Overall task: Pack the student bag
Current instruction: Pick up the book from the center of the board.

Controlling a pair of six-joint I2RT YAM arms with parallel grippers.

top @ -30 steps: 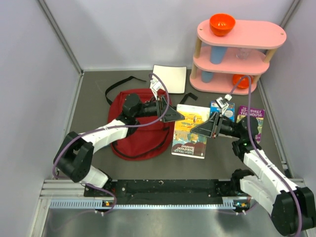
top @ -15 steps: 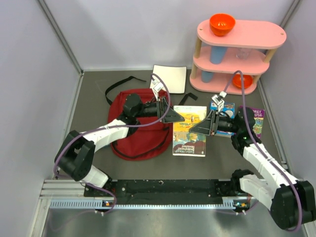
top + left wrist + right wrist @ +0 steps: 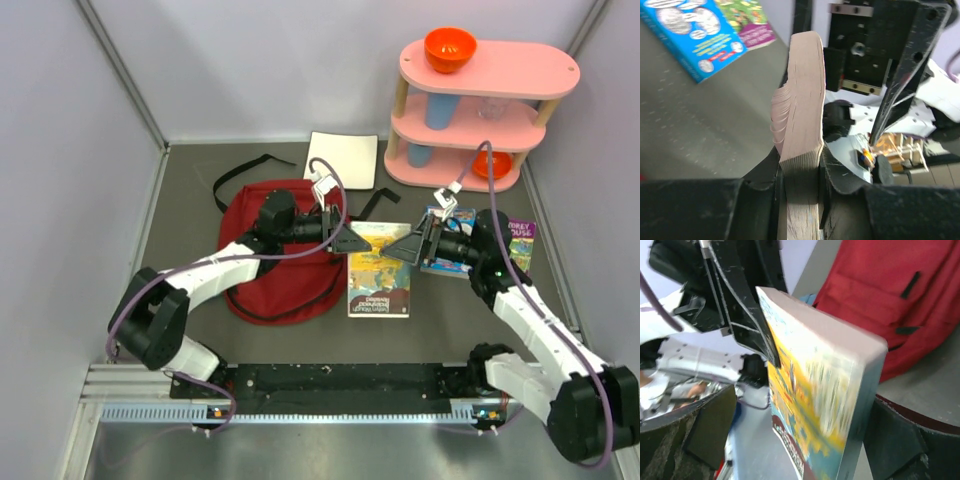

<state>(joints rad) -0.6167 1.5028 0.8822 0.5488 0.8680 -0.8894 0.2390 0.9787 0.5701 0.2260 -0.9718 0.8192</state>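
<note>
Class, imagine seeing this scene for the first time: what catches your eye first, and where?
The yellow paperback in the middle, its far end between both arms: the left gripper pinches it, the right gripper stands open around it. The dark red backpack lies to its left; a pink shelf with an orange bowl stands back right.

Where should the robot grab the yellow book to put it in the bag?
Probably its page edge, pinched across the thickness, from the student bag side. The yellow book is broad but thin, so only its thickness fits between a tool's fingers. The left tool pinches it that way.
</note>
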